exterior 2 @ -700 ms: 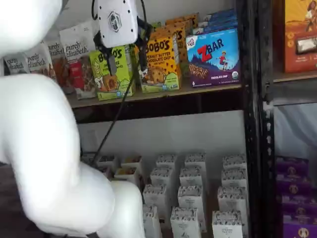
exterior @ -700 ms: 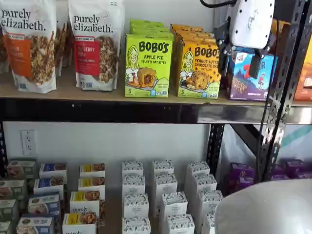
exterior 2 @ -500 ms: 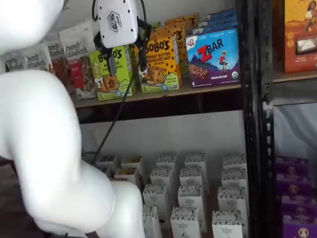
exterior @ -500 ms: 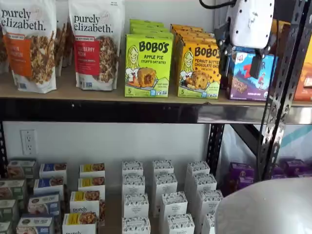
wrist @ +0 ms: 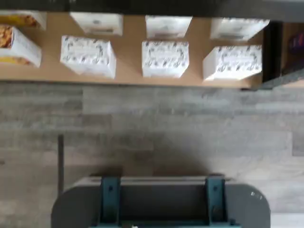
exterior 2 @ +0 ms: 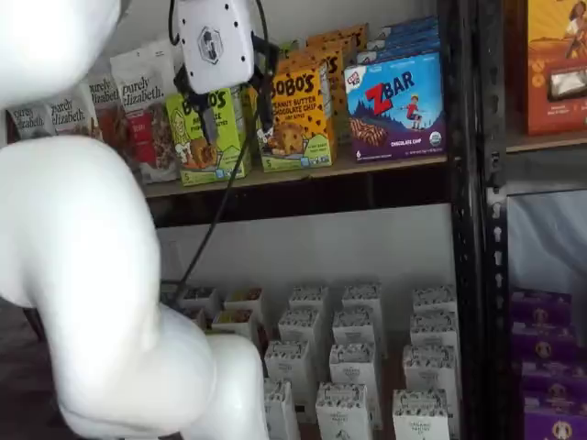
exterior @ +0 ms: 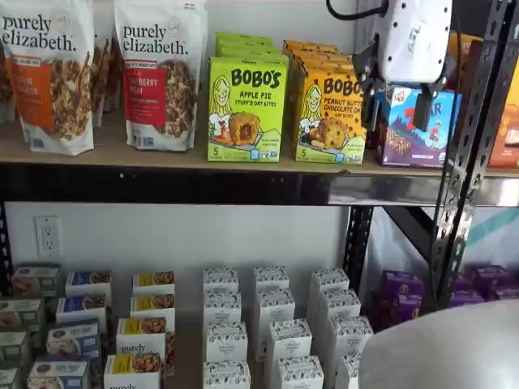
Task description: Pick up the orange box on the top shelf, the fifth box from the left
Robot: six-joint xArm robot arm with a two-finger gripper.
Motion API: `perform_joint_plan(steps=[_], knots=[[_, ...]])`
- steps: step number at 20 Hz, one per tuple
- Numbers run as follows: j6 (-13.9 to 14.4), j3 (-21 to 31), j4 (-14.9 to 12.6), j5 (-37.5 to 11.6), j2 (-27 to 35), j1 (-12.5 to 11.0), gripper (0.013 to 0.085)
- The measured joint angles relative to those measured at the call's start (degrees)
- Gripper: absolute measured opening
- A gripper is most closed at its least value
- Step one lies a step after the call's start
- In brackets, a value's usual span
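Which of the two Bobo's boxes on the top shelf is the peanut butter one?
The orange-yellow cardboard box, right of the lime-green Apple Pie box and left of the blue ZBar box.

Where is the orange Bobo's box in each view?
Wrist view: not in it; only white boxes on a low shelf and floor.
A shelf view: orange box, right of centre on the top shelf.
A shelf view: orange box, upper centre.
Shared landmark: green Bobo's box beside it.

1. The place looks like a mock shop aisle: black metal racking [exterior: 466, 154] with tan boards.
2. Granola bags [exterior: 160, 73], snack boxes [exterior: 246, 107] and small white boxes [exterior: 284, 339] stand faced in rows.
3. A white robot arm [exterior 2: 101, 302] works there.
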Motion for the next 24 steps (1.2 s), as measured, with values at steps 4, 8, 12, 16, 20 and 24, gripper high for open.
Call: perform_joint_plan(steps=[4,8,12,16,20,24], knots=[[0.6,1.2,0.7,-3.4,0.7,0.2,0.0850],[1.7,2.2,0.6,-7.7,2.3,1.2,0.0850],[4.1,4.4,-1.6,-15.4,2.4,3.7,0.0850],[6.1,5.8,-2.6,-23.2,2.5,5.2,0.0850],[7.4,6.9,-4.1,-29.4,2.5,6.0,0.0850],[8.0,6.6,-6.0,-30.4,3.3,6.2,0.0850]])
